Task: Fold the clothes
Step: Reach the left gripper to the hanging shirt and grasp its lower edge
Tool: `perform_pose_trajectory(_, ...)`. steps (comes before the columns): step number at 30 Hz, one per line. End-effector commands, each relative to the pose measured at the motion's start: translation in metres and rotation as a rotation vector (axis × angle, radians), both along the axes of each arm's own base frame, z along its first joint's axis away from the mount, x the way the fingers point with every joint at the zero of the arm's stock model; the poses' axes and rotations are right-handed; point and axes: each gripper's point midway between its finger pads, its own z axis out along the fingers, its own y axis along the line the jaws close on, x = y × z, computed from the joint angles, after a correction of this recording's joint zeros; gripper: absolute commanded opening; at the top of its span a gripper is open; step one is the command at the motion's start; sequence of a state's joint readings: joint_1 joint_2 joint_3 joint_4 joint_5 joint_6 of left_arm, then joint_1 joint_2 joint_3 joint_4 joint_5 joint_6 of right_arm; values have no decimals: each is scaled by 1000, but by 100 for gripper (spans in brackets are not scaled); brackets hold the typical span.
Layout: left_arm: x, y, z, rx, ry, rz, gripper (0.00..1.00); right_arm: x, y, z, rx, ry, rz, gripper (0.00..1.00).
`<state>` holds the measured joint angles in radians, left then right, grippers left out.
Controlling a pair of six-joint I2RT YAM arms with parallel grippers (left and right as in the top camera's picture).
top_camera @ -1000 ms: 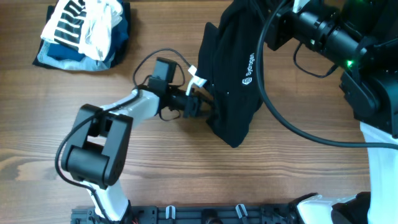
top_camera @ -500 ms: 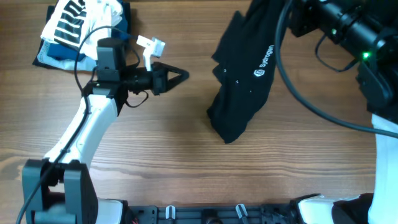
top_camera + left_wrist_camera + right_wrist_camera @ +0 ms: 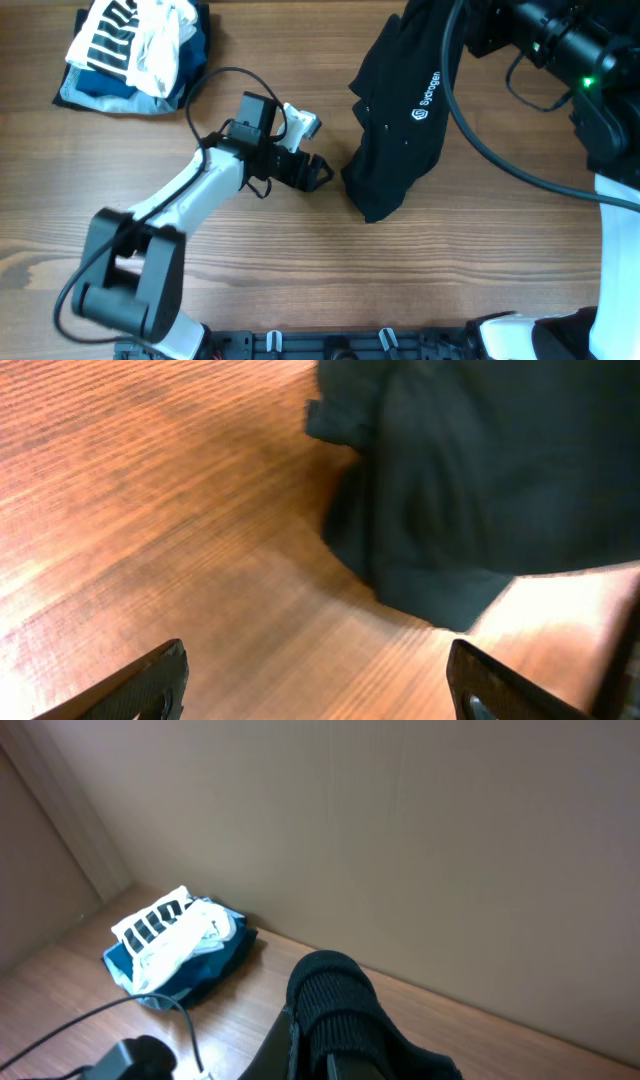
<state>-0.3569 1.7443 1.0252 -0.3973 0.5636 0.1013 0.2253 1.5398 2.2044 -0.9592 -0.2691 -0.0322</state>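
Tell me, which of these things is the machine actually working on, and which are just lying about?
Part of the job:
- black garment with a small light logo

Just lying about:
- pile of striped, white and blue clothes, at the table's far left corner

Overhead top-down; wrist views close on clothes

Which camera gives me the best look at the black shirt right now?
Overhead: it shows the black shirt almost whole, logo up, its lower end on the table. Left wrist shows only that lower end; right wrist only a bunched black fold close up.
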Motion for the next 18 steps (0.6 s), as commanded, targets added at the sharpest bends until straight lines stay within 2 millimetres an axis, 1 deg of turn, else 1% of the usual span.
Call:
perform_pose_trajectory(1,4,-12,-27,42,-23,-43,85,1,3,4,-6,-18,24,5)
perform_pose_trajectory(4,0,-33,-30,21,-103,-162,85,1,3,3,-7,-14,24,5)
perform_pose_trajectory(6,-1,-42,-32,27,-159,-230,85,1,3,2,-7,-11,24,5)
perform_pose_trajectory(11,6,-47,-31,41,-243,-275,86,1,3,1,-7,-8,24,5)
perform_pose_trajectory(13,9,-46,-34,58,-253,-266,86,1,3,1,-7,-8,24,5)
perform_pose_trajectory(16,11,-47,-36,57,-256,-266,81,1,3,1,-6,-7,24,5)
perform_pose_trajectory(18,12,-52,-33,37,-273,-275,77,1,3,1,-7,-8,23,5)
